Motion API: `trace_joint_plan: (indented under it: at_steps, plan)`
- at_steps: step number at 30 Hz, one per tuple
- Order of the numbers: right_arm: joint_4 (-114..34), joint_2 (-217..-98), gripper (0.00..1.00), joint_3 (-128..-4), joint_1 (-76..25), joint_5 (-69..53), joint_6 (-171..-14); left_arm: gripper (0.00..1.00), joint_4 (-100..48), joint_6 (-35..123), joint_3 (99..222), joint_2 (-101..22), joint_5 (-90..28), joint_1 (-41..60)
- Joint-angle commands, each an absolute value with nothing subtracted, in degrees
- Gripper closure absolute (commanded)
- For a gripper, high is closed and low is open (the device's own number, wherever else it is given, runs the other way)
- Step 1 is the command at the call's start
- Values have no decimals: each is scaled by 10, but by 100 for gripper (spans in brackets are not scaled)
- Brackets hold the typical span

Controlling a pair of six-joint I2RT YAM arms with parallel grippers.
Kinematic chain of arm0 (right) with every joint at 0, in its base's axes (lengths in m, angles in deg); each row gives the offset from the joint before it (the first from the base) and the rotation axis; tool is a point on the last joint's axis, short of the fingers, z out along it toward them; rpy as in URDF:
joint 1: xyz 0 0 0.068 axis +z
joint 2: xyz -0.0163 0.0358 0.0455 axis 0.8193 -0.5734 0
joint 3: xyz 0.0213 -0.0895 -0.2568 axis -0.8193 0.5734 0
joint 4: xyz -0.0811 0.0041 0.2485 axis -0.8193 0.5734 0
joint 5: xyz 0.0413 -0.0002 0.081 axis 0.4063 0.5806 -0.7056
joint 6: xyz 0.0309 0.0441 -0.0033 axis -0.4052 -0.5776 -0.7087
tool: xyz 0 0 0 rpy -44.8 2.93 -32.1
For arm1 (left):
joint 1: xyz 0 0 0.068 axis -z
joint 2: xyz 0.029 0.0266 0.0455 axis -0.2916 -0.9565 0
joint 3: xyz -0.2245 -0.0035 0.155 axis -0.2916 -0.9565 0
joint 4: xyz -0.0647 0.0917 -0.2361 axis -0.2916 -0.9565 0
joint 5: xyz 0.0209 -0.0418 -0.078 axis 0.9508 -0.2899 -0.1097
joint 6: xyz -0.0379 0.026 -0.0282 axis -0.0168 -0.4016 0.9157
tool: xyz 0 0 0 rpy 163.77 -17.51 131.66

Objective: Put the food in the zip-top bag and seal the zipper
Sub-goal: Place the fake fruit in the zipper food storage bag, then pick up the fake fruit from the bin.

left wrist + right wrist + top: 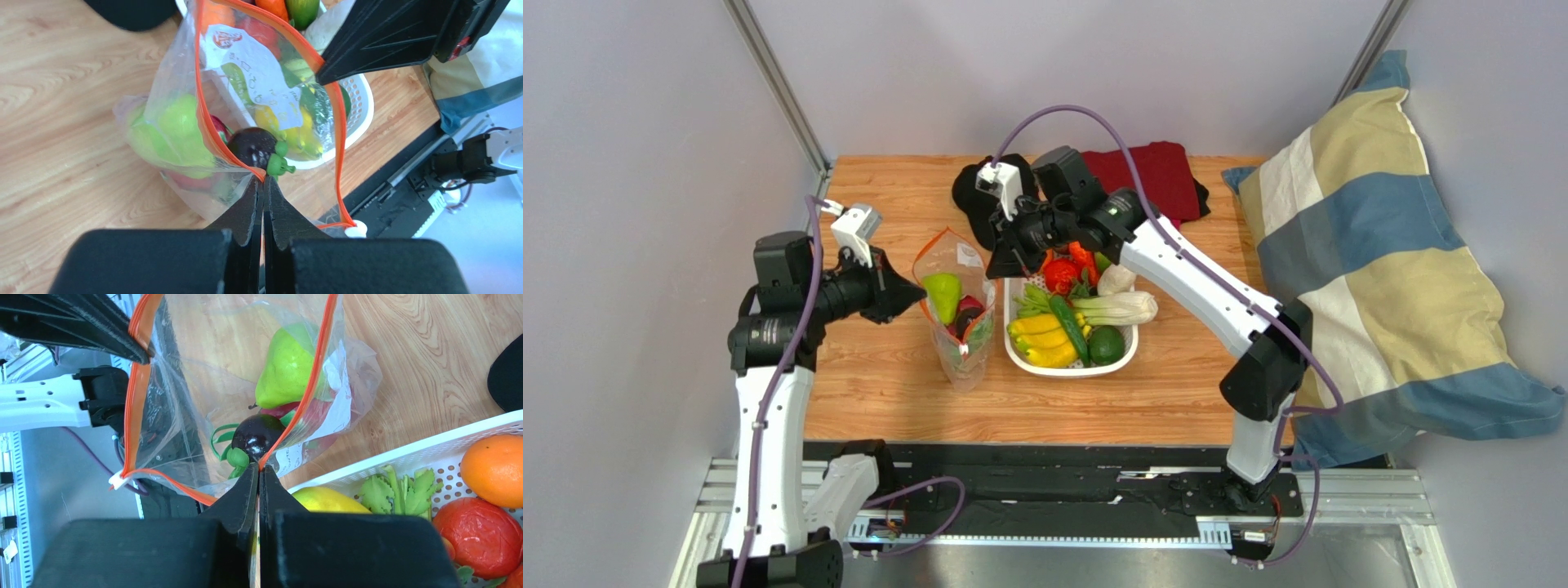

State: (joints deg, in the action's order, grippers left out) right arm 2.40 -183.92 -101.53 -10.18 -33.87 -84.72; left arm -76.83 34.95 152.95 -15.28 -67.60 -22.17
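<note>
The zip-top bag (pixel 959 331) stands open on the table between my grippers, its red-orange zipper (pixel 209 122) spread in a loop. My left gripper (pixel 264 179) is shut on the bag's left rim. My right gripper (pixel 259 467) is shut on the opposite rim. Inside lie a green fruit (pixel 285 367), a small dark fruit (pixel 255 433) with a green calyx, and something pink-red (pixel 279 410) beneath them. The zipper's pale tab (pixel 116 479) sits at the near end of the mouth. In the top view the left gripper (pixel 922 295) and right gripper (pixel 993 267) flank the bag.
A white slotted basket (pixel 1073 365) just right of the bag holds yellow bananas (pixel 1044 341), white-stemmed greens (pixel 1118 306), a round green fruit (pixel 1107 344), red and orange pieces. Black cloth (pixel 979 196) and red cloth (pixel 1155 172) lie behind. A striped pillow (pixel 1369 257) lies at the right.
</note>
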Motion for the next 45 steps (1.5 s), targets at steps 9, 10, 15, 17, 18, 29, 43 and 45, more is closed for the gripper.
trace_joint_plan:
  at_steps: [9,10,15,17,18,29,43,45]
  plan:
    - [-11,-1872,100,-1099,-107,-354,-823,100,-744,310,1531,-155,-654,-219]
    - [-12,-1873,100,-1117,-108,-362,-824,100,-735,313,1568,-149,-651,-219]
    - [-43,-1832,100,-1086,-109,-398,-800,100,-696,338,1585,-93,-668,-217]
    - [-48,-1835,100,-1045,-107,-377,-780,100,-711,334,1554,-111,-646,-211]
    - [-45,-1843,100,-1041,-107,-353,-768,100,-738,328,1542,-126,-643,-210]
    - [13,-1909,78,-1083,-141,-344,-767,100,-765,302,1510,-222,-642,-206]
    - [25,-1811,2,-950,-286,-111,-767,100,-740,337,1529,-243,-661,-206]
    - [25,-1819,2,-940,-301,-81,-769,100,-734,339,1530,-245,-662,-206]
